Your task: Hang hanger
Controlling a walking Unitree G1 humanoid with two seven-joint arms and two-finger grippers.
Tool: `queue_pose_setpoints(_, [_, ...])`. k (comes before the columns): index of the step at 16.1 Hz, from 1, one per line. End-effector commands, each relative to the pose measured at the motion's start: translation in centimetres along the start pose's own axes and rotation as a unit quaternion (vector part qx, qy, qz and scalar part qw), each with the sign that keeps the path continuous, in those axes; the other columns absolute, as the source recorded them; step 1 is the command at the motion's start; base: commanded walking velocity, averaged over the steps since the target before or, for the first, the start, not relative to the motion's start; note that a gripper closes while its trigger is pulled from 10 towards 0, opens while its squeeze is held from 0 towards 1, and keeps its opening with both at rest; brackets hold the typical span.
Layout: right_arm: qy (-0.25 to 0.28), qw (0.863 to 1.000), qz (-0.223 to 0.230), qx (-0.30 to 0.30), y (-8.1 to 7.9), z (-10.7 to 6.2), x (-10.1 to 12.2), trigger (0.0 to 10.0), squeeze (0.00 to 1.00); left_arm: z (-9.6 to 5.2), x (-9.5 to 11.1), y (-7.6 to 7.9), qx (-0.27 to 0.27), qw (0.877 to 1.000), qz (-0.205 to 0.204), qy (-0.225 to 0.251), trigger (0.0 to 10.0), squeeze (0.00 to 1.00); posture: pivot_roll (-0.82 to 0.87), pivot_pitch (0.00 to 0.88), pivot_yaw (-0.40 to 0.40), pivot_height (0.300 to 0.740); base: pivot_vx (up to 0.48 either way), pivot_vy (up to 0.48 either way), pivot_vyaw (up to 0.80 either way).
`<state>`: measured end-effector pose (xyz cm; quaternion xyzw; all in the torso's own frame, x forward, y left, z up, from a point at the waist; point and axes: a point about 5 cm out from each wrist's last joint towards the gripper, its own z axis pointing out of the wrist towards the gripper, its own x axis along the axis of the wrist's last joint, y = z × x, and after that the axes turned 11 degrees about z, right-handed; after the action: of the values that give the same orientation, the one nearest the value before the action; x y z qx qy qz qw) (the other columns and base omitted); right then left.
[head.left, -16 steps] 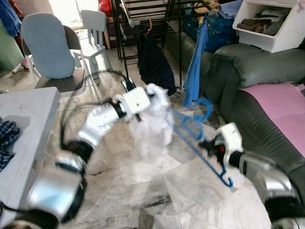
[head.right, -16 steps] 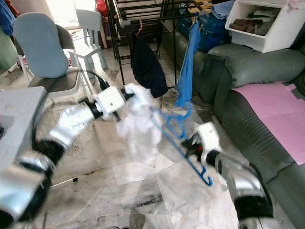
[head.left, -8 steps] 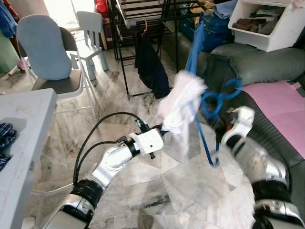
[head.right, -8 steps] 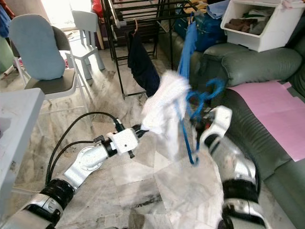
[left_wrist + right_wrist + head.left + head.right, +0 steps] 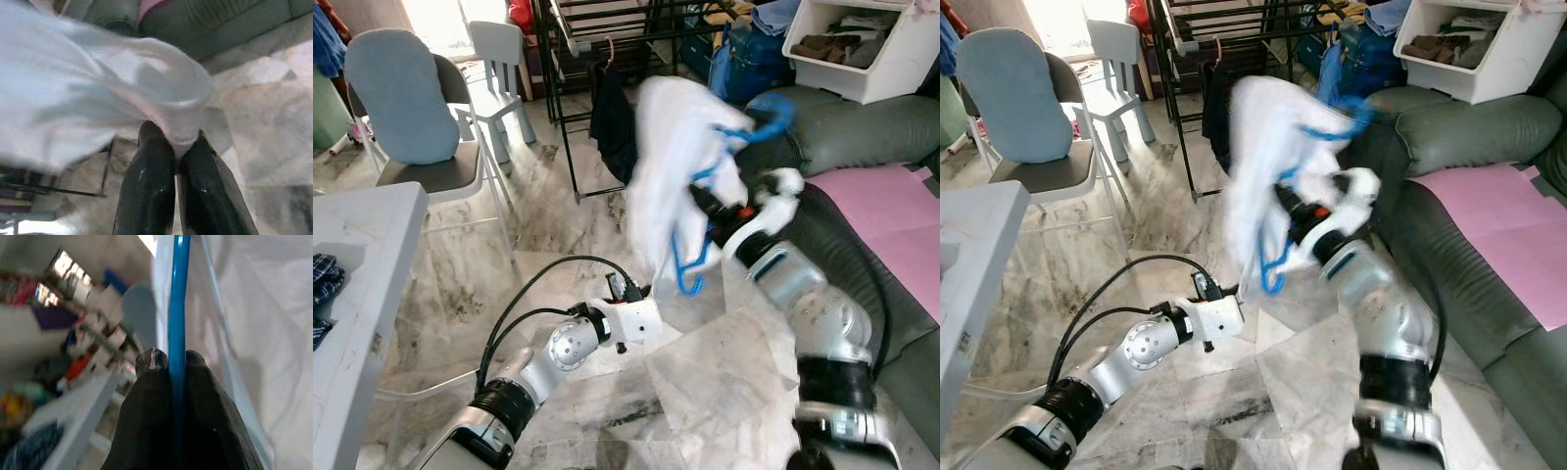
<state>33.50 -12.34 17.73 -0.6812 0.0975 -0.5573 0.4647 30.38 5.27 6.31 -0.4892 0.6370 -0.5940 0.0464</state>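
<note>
Take the black drying rack point(image 5: 607, 29) at the back of the room as your marker: a dark garment point(image 5: 610, 122) hangs from it. To its left you have a grey chair point(image 5: 406, 108) and a white child's chair point(image 5: 504, 59); to its right sits a dark sofa point(image 5: 862, 137) with a pink sheet point(image 5: 891, 211) and a white bin point(image 5: 857, 44) of clothes.

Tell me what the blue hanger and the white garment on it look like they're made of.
Blue hanger: probably plastic, a smooth, glossy, evenly coloured thin bar, pinched by the right gripper.
White garment: soft, thin matte fabric, likely cotton or similar; it drapes and bunches where the left gripper pinches its hem. Blur hides any weave.
</note>
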Motion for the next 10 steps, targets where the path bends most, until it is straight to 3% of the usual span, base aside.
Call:
queue_pose_setpoints(1, [0.029, 0.999, -0.041, 0.003, -0.8, 0.1, 1.4, 10.0, 0.0, 0.1, 0.2, 0.6, -0.01, 1.0, -0.014, 0.002, 10.0, 0.0, -0.15, 0.0, 0.038, 0.74, 0.0, 0.0, 0.0])
queue_pose_setpoints(3, [0.041, 0.995, -0.075, -0.05, 1.0, -0.4, 1.8, 10.0, 0.0, 0.4, 1.0, 0.9, 0.001, 0.999, -0.048, 0.016, 10.0, 0.0, -0.15, 0.0, 0.034, 0.74, 0.0, 0.0, 0.0])
queue_pose_setpoints(4, [-0.008, 0.975, -0.218, -0.04, 1.2, -0.9, 0.9, 10.0, 0.0, 0.4, 1.3, 1.0, 0.005, 0.998, -0.053, 0.023, 10.0, 0.0, -0.15, 0.0, 0.034, 0.74, 0.0, 0.0, 0.0])
queue_pose_setpoints(5, [-0.098, 0.933, -0.346, -0.011, 1.8, -1.7, -1.1, 10.0, 0.0, 0.4, 1.2, 1.1, 0.004, 0.998, -0.054, 0.018, 10.0, 0.0, -0.15, 0.0, 0.03, 0.74, 0.0, 0.0, 0.0])
queue_pose_setpoints(6, [-0.149, 0.917, -0.369, -0.011, 2.6, -2.2, -2.0, 10.0, 0.0, 0.4, 1.1, 1.2, 0.0, 0.998, -0.055, 0.014, 10.0, 0.0, -0.15, 0.0, 0.03, 0.74, 0.0, 0.0, 0.0])
queue_pose_setpoints(8, [-0.2, 0.925, -0.301, -0.117, 5.7, -3.4, -2.3, 10.0, 0.0, 0.2, 0.7, 0.8, 0.01, 0.999, -0.052, 0.003, 10.0, 0.0, -0.15, 0.0, 0.026, 0.74, 0.0, 0.0, 0.0])
queue_pose_setpoints(9, [-0.227, 0.921, -0.292, -0.124, 6.4, -4.1, -2.8, 10.0, 0.0, 0.2, 0.5, 0.6, 0.016, 0.998, -0.053, -0.001, 10.0, 0.0, -0.15, 0.0, 0.026, 0.74, 0.0, 0.0, 0.0])
queue_pose_setpoints(10, [-0.273, 0.907, -0.301, -0.106, 6.9, -5.1, -3.7, 10.0, 0.0, 0.2, 0.5, 0.5, 0.016, 0.998, -0.054, -0.001, 10.0, 0.0, -0.15, 0.0, 0.027, 0.74, 0.0, 0.0, 0.0])
